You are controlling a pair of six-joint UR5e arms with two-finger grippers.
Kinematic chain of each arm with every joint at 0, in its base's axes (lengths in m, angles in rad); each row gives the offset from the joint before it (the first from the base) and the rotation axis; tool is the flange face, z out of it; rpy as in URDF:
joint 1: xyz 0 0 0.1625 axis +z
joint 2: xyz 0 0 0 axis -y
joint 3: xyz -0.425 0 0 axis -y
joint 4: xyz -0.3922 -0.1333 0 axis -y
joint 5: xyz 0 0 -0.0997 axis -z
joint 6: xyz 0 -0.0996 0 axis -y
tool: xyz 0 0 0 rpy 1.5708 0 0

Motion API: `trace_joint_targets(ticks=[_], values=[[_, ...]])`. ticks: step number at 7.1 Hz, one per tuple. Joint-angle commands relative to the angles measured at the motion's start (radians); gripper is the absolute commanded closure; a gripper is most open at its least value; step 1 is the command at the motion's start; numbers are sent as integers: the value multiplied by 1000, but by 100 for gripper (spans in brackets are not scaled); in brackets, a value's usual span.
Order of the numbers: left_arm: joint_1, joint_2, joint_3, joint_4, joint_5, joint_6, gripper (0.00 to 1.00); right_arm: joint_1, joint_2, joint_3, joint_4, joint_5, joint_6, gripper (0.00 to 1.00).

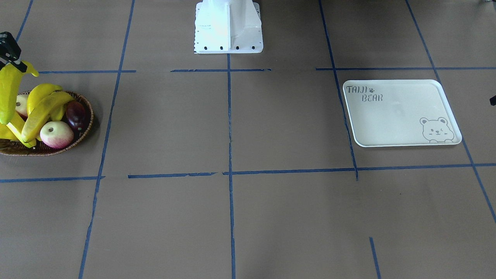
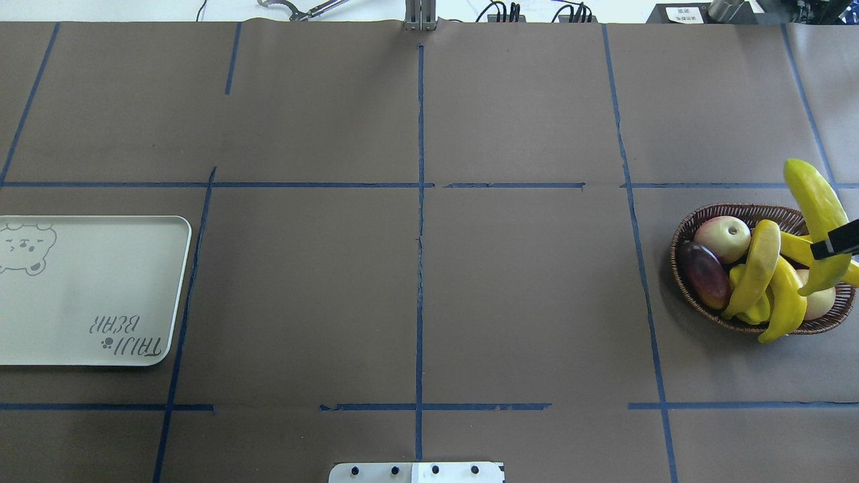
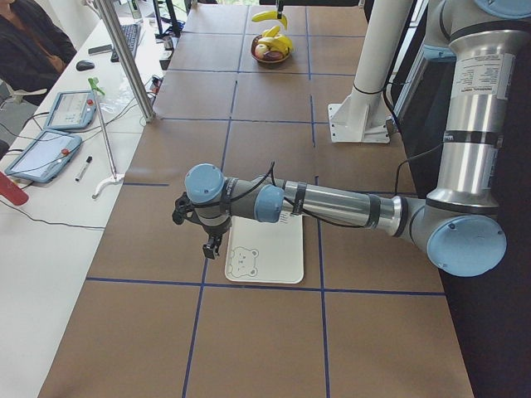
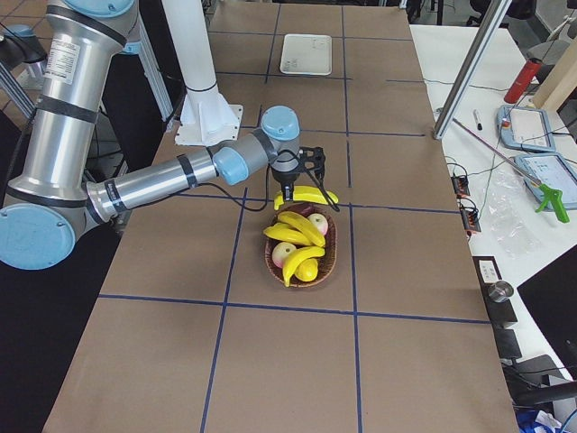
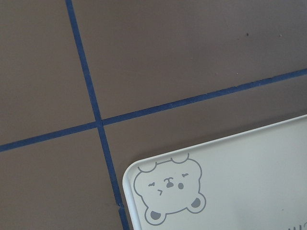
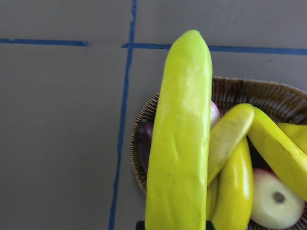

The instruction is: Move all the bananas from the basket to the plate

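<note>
White plate (image 1: 387,116) at the left is bare (nothing delivered yet). The right gripper (image 2: 835,243) clenches one banana (image 2: 815,201) above the wicker basket (image 2: 772,212), where three bananas (image 2: 758,268) lie. The left gripper (image 3: 209,240) hovers near the plate, and I cannot tell how its jaws stand.

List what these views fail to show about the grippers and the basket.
- Left gripper: seen only small in exterior left.
- Right gripper fingers: cut by overhead's edge, hidden behind held banana in wrist view.
- Basket: lower fruit covered by bananas.
</note>
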Motion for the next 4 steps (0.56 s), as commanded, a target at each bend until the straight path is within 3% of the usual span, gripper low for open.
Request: trace_joint_targets(ticks=[1, 3, 4], values=[[1, -61, -9, -3, -2, -111, 0, -34, 191, -8, -23, 53, 59, 100], [40, -107, -6, -131, -41, -323, 0, -187, 437, -52, -20, 4, 337, 100], [94, -122, -3, -274, -46, -530, 0, -257, 525, -65, -19, -60, 428, 100]])
